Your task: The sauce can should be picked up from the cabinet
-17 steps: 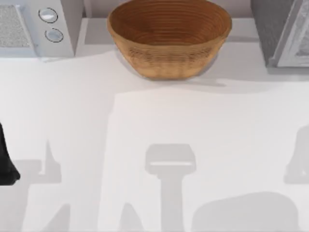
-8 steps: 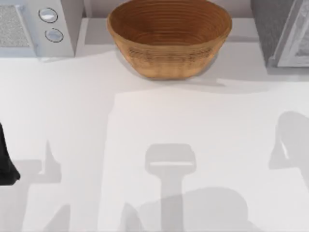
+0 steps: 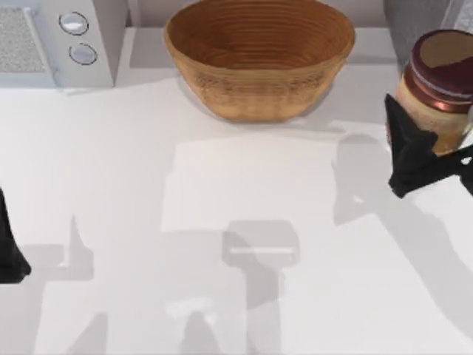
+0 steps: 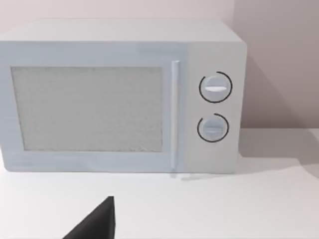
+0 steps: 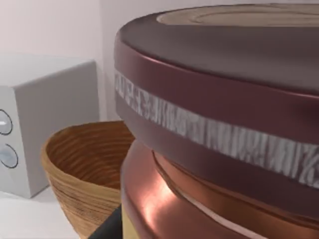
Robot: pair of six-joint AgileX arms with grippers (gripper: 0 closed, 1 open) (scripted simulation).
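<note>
The sauce can (image 3: 437, 83), with a dark maroon lid, brownish top and tan label, hangs in the air at the right of the top view, in front of the cabinet (image 3: 405, 13). Only a grey corner of the cabinet shows behind the can. My right gripper (image 3: 432, 144) is shut on the can's lower body, with one black finger (image 3: 405, 144) against its left side. In the right wrist view the can (image 5: 214, 124) is very close to the camera. My left arm (image 3: 7, 248) stays parked at the table's left edge.
A big woven brown basket (image 3: 259, 55) stands at the back centre and also appears in the right wrist view (image 5: 84, 169). A white microwave with two round knobs (image 3: 52, 41) stands at the back left, facing the left wrist camera (image 4: 119, 94).
My right gripper has come into the top view from the right edge with the sauce can in it. The can now covers the cabinet's door. The left arm has not moved.
</note>
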